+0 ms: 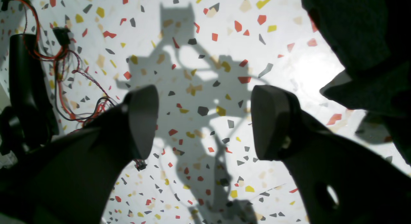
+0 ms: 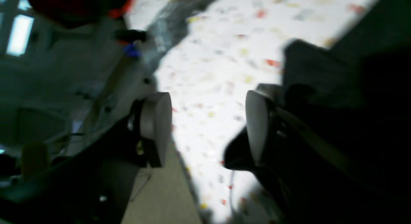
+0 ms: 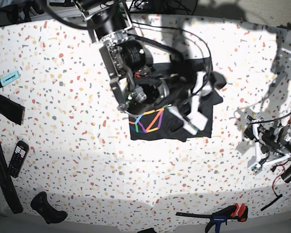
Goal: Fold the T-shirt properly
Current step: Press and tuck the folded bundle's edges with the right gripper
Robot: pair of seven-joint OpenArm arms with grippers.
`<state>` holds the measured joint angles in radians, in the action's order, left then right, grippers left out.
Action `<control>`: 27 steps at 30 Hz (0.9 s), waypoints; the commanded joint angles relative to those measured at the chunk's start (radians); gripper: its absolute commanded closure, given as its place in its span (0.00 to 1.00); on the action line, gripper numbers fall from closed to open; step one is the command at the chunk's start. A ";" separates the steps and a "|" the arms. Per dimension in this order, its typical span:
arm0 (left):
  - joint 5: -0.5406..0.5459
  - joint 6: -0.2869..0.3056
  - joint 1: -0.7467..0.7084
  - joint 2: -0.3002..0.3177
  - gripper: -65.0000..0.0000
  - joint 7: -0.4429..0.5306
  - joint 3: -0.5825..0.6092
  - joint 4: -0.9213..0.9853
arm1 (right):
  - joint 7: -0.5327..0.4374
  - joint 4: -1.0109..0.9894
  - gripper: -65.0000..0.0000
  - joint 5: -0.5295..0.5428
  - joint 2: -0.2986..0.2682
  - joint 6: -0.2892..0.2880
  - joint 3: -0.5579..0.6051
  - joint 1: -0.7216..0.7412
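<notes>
- Two sets of jaws, both spread, nothing gripped. Right gripper point(image 2: 208, 127): pads apart, bare table point(image 2: 224, 57) visible thru the gap. Left gripper point(image 1: 205, 121): same, wide open and empty.
- Whereabouts of T-shirt point(image 3: 155, 133) rel. to them?
- Beside right gripper's outer finger as seen in wrist view, dark cloth; touching or not, can't tell which, wrist view too blurred. From left gripper: well apart, up and off to one side, only a dark edge in frame corner.
- Handling, prob.?
- Soft, light, limp. Likely to sag and drape once lifted, layers apt to slide over each other. Not fragile.
- Where to grab?
- Prob. at a free edge or corner nearest each gripper, pinched low against table, thru all layers. Not mid-panel near rainbow print: likely to just bunch up.
</notes>
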<state>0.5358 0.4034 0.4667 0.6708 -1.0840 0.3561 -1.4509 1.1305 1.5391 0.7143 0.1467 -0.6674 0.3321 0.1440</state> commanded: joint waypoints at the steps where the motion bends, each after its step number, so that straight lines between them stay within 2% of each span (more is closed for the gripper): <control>1: -0.004 0.000 0.032 0.014 0.34 0.008 -0.008 -0.017 | -0.020 0.019 0.46 0.061 0.010 -0.025 0.002 0.025; 5: -0.004 0.000 0.032 0.014 0.34 0.008 -0.008 -0.017 | -0.019 0.019 0.46 0.203 0.010 -0.031 0.002 0.043; 7: -0.004 0.000 0.032 0.014 0.34 0.008 -0.008 -0.017 | -0.013 0.019 0.46 0.195 0.010 -0.031 0.002 0.065; 8: -0.004 0.000 0.032 0.014 0.34 0.008 -0.008 -0.017 | -0.003 0.019 0.46 0.150 0.010 -0.031 0.001 0.078; 11: -0.004 0.000 0.032 0.014 0.34 0.008 -0.008 -0.017 | -0.013 0.019 0.46 -0.137 0.010 -0.031 0.000 0.106; 14: -0.004 0.000 0.032 0.014 0.34 0.008 -0.008 -0.017 | -0.110 0.018 0.46 -0.508 0.010 0.018 -0.006 0.101; 15: -0.004 0.000 0.032 0.014 0.34 0.009 -0.008 -0.017 | -0.138 0.018 0.46 -0.595 0.010 0.037 -0.011 0.101; 16: -0.003 0.000 0.032 0.014 0.34 0.009 -0.008 -0.017 | -0.156 0.018 0.46 -0.635 0.010 0.056 -0.016 0.104; 17: -0.003 0.000 0.032 0.014 0.34 0.009 -0.008 -0.017 | -0.167 0.018 0.46 -0.632 0.010 0.072 -0.024 0.106; 20: 0.014 0.000 0.032 0.014 0.34 0.008 -0.008 -0.017 | -0.179 0.018 0.46 -0.595 0.010 0.073 -0.048 0.108; 22: 0.018 0.000 0.032 0.014 0.34 0.008 -0.008 -0.017 | -0.190 0.003 0.46 -0.608 0.010 0.073 -0.061 0.111; 27: 0.018 0.000 0.032 0.014 0.34 0.008 -0.008 -0.017 | -0.207 -0.115 0.46 -0.607 0.010 0.074 -0.104 0.150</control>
<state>0.5549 0.4034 0.4667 0.6704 -1.0843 0.3561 -1.4513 0.9443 1.4048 0.0967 0.1467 -0.5900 0.2279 0.2668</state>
